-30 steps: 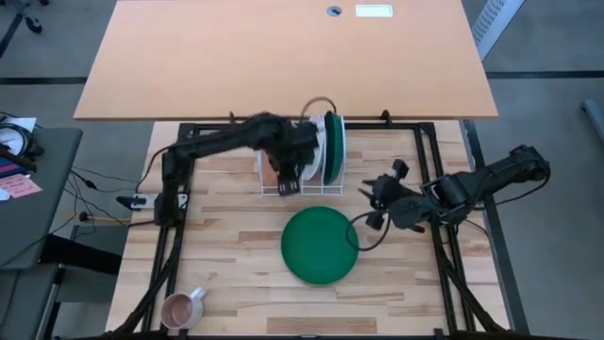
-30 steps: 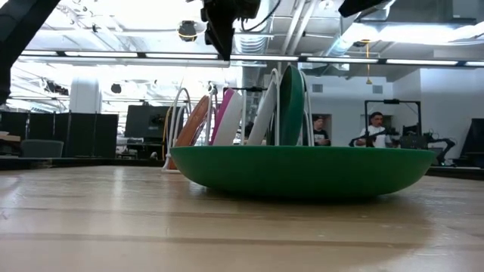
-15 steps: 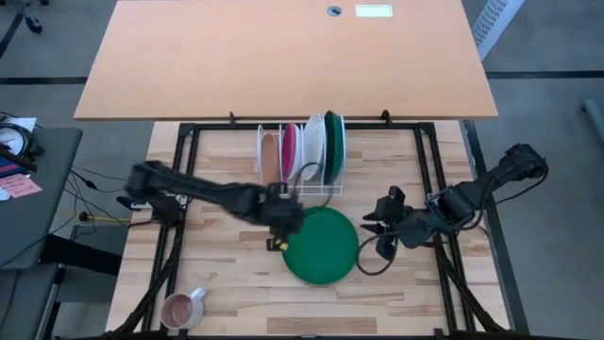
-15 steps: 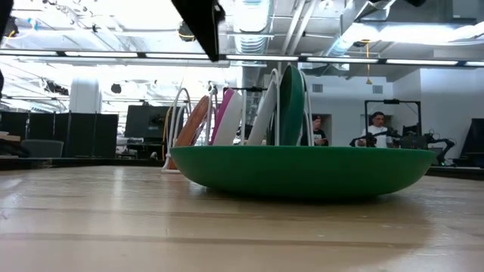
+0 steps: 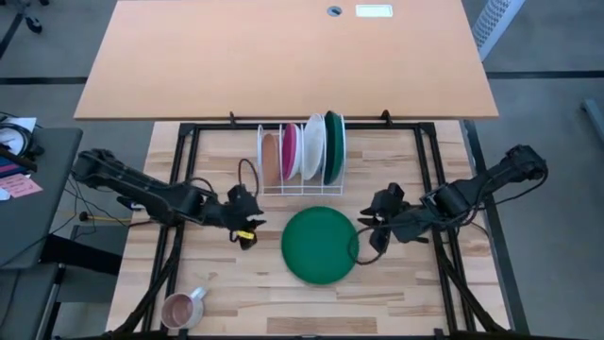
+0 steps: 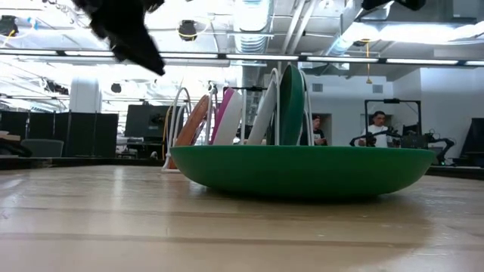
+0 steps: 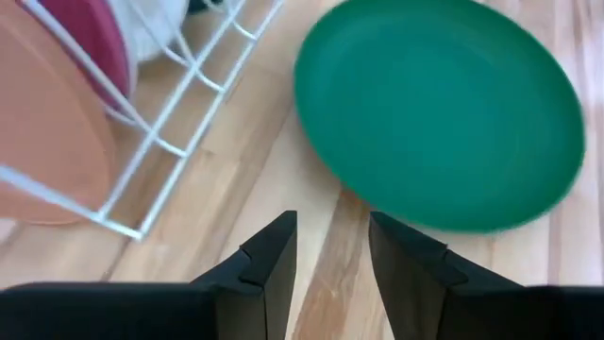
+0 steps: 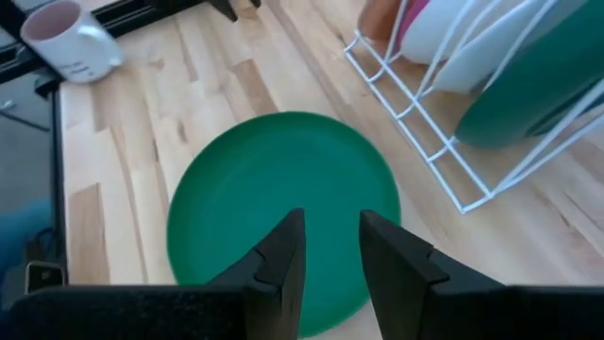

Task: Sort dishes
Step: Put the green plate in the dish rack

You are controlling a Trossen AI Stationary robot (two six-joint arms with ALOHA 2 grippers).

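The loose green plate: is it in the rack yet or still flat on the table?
Still flat on the table. The green plate lies in front of the white wire rack, with neither gripper touching it.

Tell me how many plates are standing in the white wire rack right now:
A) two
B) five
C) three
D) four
D: the high view shows four plates upright in the white wire rack: an orange-brown plate, a magenta pink plate, a white plate and a dark green plate, while another green plate lies flat on the table in front of it.
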